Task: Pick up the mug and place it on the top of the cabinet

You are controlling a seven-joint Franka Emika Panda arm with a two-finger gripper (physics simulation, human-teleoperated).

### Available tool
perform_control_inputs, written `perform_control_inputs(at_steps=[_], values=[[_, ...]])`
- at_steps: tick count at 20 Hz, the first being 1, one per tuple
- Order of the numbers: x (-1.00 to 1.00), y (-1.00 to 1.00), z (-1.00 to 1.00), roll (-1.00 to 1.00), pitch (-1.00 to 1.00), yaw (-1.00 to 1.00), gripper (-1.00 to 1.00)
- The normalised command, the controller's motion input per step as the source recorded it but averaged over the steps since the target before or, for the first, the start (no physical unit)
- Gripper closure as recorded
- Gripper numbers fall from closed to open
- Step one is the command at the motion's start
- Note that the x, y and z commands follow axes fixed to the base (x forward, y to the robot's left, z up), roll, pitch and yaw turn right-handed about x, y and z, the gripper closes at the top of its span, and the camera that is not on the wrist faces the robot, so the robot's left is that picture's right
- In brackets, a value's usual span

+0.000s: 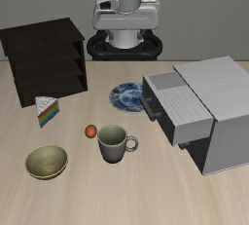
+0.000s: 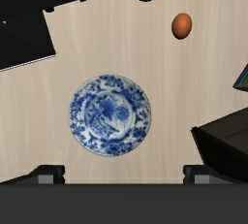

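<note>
Grey-green ceramic mug [image 1: 115, 143] upright on near side of pale wooden table [image 1: 88, 195], handle toward the exterior view's right | gripper [image 2: 124, 176] spread wide, empty, over blue-patterned plate [image 2: 109, 113] | advice: straddle rim wall opposite handle

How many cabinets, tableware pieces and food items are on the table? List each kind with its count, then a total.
Cabinets: 2 (black cabinet, grey cabinet)
Tableware: 3 (mug, bowl, plate)
Food: 2 (cake slice, egg)
Total: 7

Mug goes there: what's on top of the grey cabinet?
Nothing lies on the grey cabinet: its visible top is bare. One end runs past the picture's edge, unseen.
</note>
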Motion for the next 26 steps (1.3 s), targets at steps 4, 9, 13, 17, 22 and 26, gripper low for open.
perform_control_inputs(at_steps=[4, 9, 13, 17, 22, 26], values=[[0.0, -1.0, 0.0, 0.0, 0.0, 0.0, -1.0], [0.4, -0.6, 0.0, 0.0, 0.0, 0.0, -1.0], [1.0, 0.0, 0.0, 0.0, 0.0, 0.0, -1.0], [1.0, 0.0, 0.0, 0.0, 0.0, 0.0, -1.0], [1.0, 0.0, 0.0, 0.0, 0.0, 0.0, -1.0], [1.0, 0.0, 0.0, 0.0, 0.0, 0.0, -1.0]])
